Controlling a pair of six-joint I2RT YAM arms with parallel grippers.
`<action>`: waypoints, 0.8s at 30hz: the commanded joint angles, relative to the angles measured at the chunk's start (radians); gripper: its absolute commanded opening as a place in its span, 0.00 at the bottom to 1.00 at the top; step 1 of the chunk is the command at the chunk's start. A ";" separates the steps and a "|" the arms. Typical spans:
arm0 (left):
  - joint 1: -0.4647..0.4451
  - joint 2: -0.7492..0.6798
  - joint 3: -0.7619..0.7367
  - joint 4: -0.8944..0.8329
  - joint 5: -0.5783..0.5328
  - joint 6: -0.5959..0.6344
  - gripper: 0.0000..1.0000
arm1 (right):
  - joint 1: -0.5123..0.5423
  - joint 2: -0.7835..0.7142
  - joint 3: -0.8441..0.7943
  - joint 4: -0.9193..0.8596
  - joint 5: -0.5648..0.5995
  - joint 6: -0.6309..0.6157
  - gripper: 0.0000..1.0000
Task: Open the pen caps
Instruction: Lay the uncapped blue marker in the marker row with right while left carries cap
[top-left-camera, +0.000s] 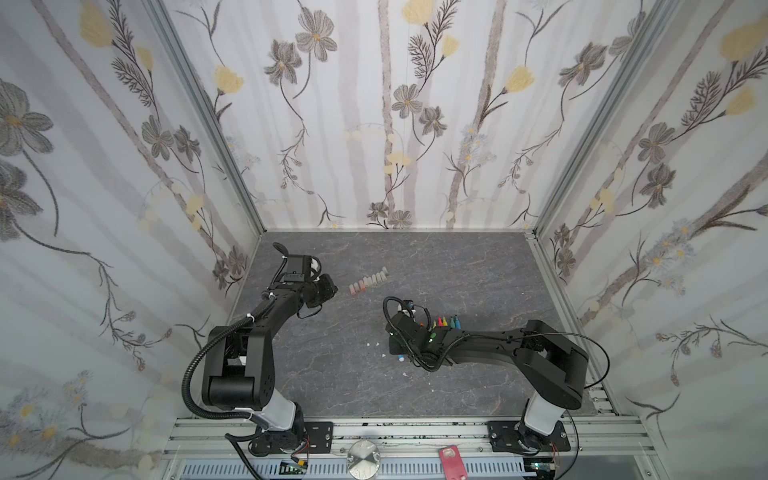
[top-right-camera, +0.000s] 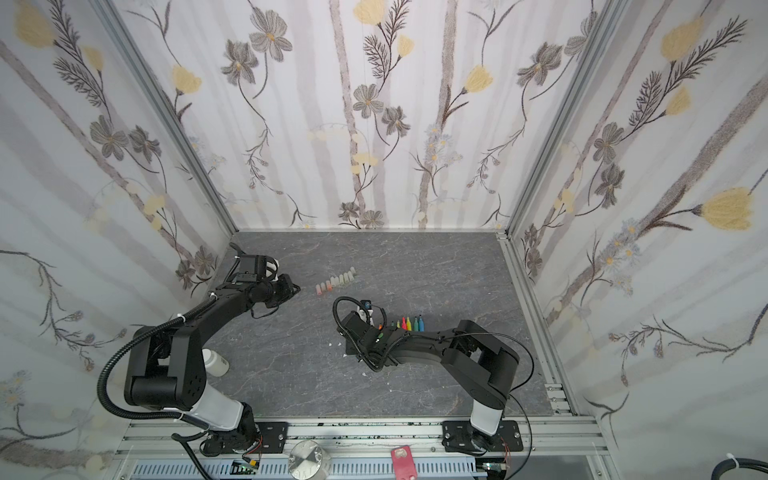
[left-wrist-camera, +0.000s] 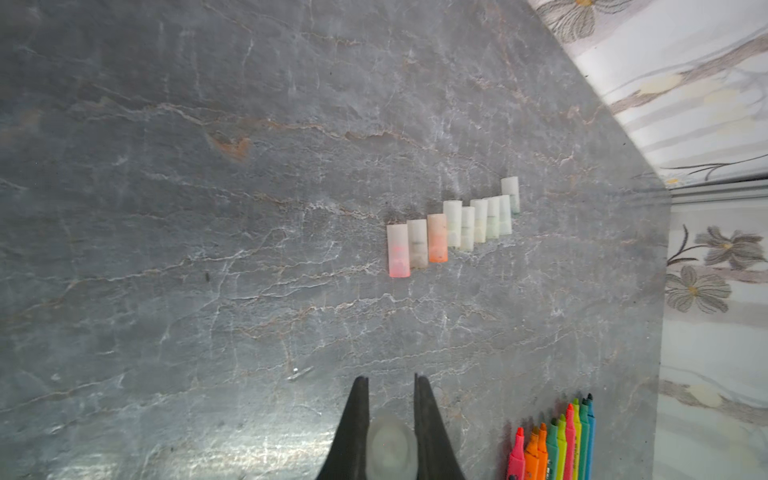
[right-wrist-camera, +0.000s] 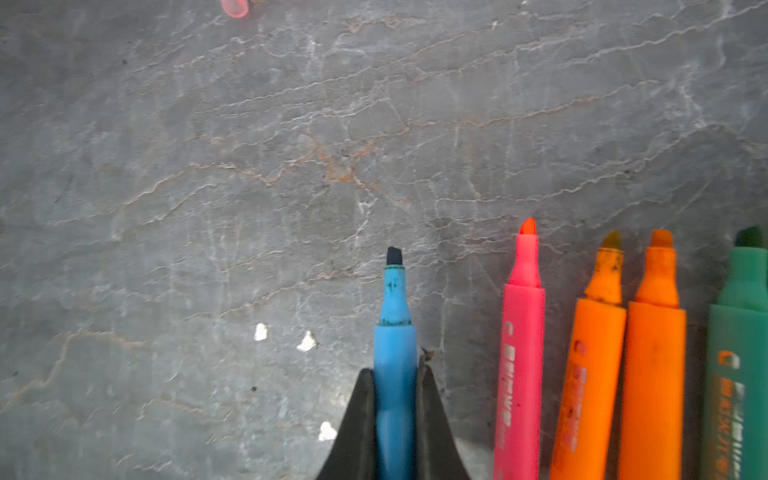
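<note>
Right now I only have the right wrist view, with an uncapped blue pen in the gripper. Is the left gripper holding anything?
Observer: Yes, the left gripper is shut on a cap.
Operator: Where are the other caps?
Observer: Nine caps lie in a row just past its tips, clear of it.
Operator: I see four loose pens. How many are there?
Observer: Nine uncapped pens lie side by side next to your blue pen.
</note>
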 joint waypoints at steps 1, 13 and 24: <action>0.001 0.037 -0.011 0.051 -0.007 0.015 0.00 | 0.005 0.014 0.006 -0.057 0.099 0.055 0.00; 0.001 0.181 -0.006 0.149 0.025 -0.001 0.00 | 0.004 0.047 0.043 -0.089 0.094 0.046 0.12; -0.003 0.260 0.028 0.195 0.047 -0.009 0.00 | -0.003 0.070 0.056 -0.107 0.083 0.047 0.19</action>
